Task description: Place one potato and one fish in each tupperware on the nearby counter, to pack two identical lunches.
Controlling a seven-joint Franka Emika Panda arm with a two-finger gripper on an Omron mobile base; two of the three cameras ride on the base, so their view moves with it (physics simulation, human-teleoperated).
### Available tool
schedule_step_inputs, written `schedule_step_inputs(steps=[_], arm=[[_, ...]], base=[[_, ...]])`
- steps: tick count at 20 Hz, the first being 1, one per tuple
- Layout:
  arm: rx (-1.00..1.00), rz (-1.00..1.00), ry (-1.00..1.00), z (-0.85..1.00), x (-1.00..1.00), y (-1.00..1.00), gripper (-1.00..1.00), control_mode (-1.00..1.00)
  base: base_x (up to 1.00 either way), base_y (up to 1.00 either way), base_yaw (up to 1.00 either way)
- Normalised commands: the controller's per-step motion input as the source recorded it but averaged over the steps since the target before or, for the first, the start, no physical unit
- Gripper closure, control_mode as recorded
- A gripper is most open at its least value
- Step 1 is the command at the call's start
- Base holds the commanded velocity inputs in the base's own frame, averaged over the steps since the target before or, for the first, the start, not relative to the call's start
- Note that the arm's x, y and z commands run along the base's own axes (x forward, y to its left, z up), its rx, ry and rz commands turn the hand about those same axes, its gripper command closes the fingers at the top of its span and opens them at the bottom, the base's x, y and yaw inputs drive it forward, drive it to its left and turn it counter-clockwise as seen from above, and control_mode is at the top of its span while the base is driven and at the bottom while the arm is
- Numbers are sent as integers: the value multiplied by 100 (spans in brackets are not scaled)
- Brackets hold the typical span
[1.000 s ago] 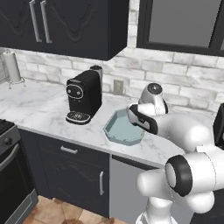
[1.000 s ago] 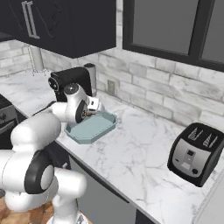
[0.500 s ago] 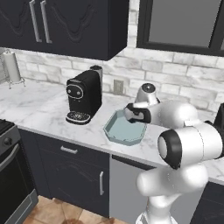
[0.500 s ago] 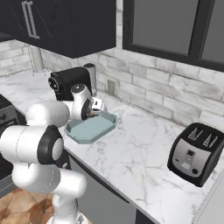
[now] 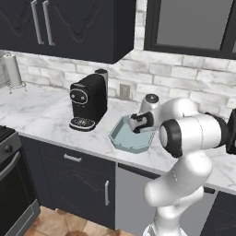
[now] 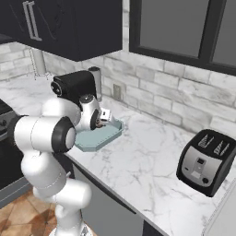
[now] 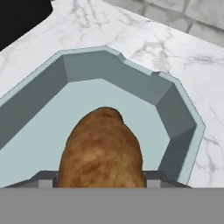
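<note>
Potato (image 7: 101, 151) clamped in hand (image 7: 101, 181), hanging over tupperware (image 7: 175, 113) on counter (image 7: 144, 41).

Grey brick backsplash (image 5: 184, 76), dark upper cabinets (image 5: 69, 23), wood floor (image 5: 69, 223).

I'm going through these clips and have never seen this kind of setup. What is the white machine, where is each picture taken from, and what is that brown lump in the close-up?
The white machine is a jointed robot arm in a rendered kitchen. Two pictures come from cameras on its base, behind it to the left and right; the third looks along its hand. On the white-grey marbled counter stand a black coffee machine, a shallow pale blue-green octagonal tupperware tray and a black-and-silver toaster. The two-finger gripper hangs over the tray. The brown lump is a potato, apparently held between the fingers above the tray's bare floor.
</note>
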Motion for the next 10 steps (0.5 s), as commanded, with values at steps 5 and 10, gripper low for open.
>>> schedule_step_inputs(steps=[5,10], arm=[[0,0,0,-36,36,1,100,-100],[0,0,0,-9,54,0,-100,-100]], base=[[0,0,0],[0,0,0]])
